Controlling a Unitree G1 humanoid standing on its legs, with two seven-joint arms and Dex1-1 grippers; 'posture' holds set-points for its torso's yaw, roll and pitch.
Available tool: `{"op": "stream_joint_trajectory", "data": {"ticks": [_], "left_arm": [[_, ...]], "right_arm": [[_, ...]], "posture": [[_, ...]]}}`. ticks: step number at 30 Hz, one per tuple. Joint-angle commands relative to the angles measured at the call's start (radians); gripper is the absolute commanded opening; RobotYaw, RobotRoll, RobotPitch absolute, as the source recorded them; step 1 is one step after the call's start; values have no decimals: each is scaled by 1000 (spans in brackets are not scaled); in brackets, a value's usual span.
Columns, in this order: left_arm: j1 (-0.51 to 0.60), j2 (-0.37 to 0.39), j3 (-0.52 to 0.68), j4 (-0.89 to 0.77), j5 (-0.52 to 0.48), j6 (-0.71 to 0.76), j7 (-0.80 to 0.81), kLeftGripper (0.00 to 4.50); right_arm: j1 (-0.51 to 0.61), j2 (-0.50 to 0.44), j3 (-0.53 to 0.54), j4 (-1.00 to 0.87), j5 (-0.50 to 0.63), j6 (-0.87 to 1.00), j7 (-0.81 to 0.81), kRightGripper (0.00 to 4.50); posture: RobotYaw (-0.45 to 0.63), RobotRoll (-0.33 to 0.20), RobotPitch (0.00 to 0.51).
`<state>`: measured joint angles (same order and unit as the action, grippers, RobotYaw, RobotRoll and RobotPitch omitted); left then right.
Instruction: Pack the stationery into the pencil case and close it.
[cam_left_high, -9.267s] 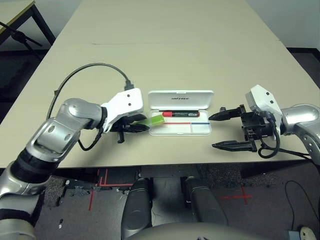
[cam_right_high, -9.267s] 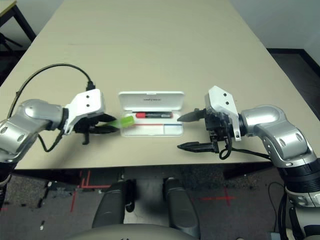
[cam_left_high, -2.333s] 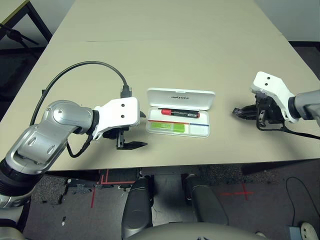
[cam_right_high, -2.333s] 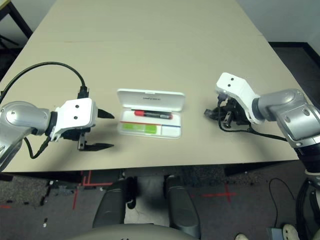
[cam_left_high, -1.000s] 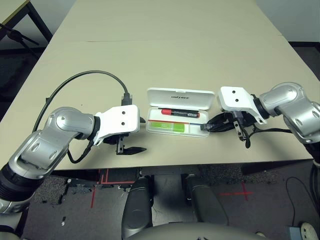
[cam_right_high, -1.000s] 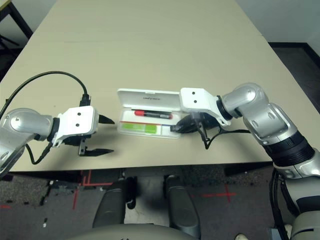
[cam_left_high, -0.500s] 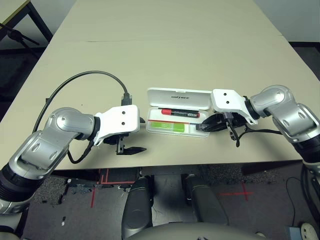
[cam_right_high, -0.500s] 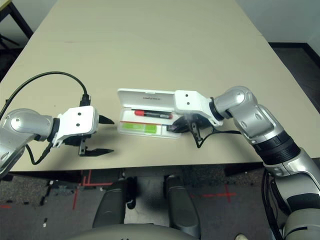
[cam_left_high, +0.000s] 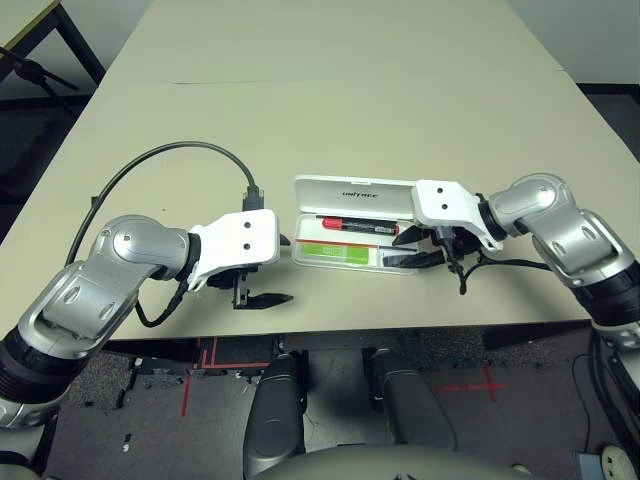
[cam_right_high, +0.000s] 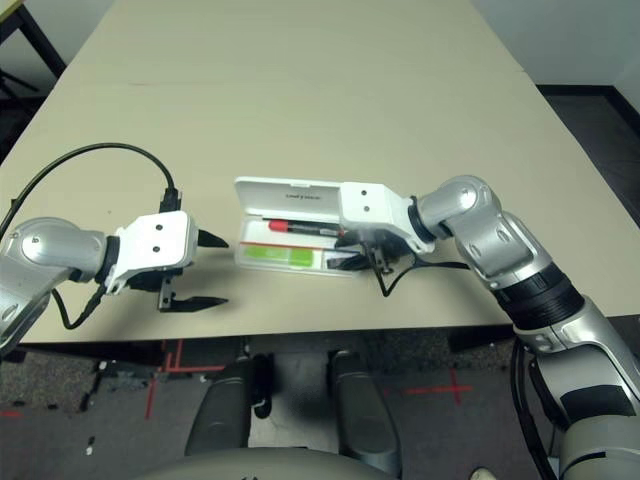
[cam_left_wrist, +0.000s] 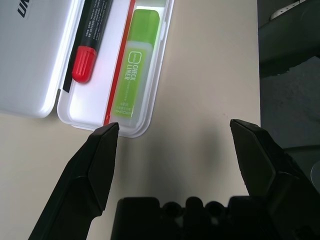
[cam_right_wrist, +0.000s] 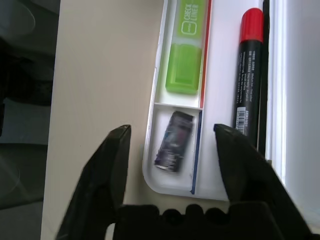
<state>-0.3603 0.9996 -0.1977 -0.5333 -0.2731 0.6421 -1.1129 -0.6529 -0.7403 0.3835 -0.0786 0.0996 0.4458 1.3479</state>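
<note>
Broadly, the beige desk carried everything, and near its front edge the white pencil case lay with its lid swung up and back, the lettering on the lid facing the head camera. The left claw hung beside the case's left end, apart from it, its two black fingers spread wide with nothing between them. The right claw sat at the case's right end, over the tray's small end compartment, its fingers also spread and gripping nothing. Inside the tray, the red marker lay along the back row next to the lid hinge. In front of it, across the red-and-blue line, the flat light-green stick filled the long front compartment. The small dark-grey block lay in the short compartment at the tray's right end, slightly tilted against the bottom, directly between the right claw's parted fingers but, as far as the wrist view showed, free of both. A black cable arched over the left forearm.
</note>
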Motion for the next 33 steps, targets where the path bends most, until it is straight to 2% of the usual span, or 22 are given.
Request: {"op": "stream_joint_trajectory", "data": {"ticks": [1, 2, 8, 13, 17, 22, 33], "left_arm": [[4, 1, -12, -9, 2, 5, 0, 4500], [5, 2, -11, -7, 2, 4, 0, 4500], [19, 8, -5, 4, 5, -6, -2, 4500], [30, 14, 4, 16, 4, -16, -7, 4500], [29, 16, 5, 27, 4, -24, -10, 4500], [12, 12, -8, 62, 8, -42, -22, 4500], [19, 9, 3, 134, 8, -78, -38, 4500]], "right_arm": [[16, -8, -28, -47, 62, 56, 22, 4359], [21, -22, -43, -65, 89, 81, 36, 4477], [61, -167, -137, -99, 195, 182, 104, 4477], [128, -288, -237, -47, 224, 148, 125, 4477], [182, -309, -324, -37, 275, 132, 120, 4477], [285, -291, -469, -8, 334, 77, 76, 4477], [399, -286, -595, 16, 427, 92, 38, 4477]], "posture": [[31, 0, 175], [31, 0, 175], [23, 0, 177], [10, 0, 178], [-2, 0, 178], [-29, 0, 179], [-56, 0, 175]]}}
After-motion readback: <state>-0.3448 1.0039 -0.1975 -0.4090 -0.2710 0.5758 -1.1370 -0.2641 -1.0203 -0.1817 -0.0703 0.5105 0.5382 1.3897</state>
